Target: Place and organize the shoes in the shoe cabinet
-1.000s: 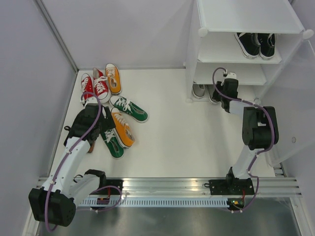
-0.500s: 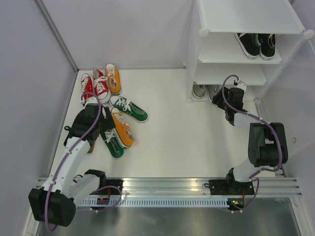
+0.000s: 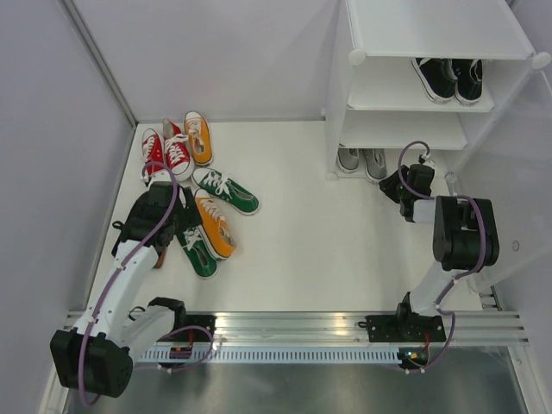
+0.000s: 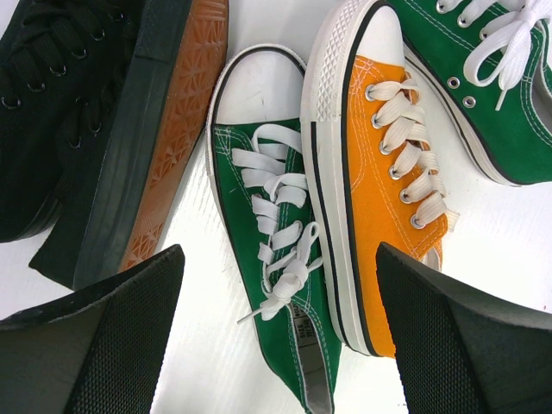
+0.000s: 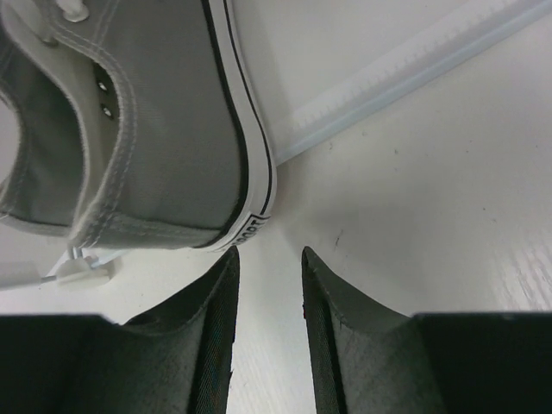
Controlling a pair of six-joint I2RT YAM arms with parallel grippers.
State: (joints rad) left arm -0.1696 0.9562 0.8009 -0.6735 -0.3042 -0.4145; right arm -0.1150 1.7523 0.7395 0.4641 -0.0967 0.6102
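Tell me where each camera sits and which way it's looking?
Top external: above and behind the arms, looking down on loose shoes and the shoe cabinet; left arm and right arm show.
Left wrist: on the left arm, looking down between its wide-apart fingers at a green shoe, orange shoe and tipped black shoe.
Right wrist: on the right arm, looking past its close-set fingers at the heel of a grey shoe.
Shared: top view also shows the green, orange and grey shoes.
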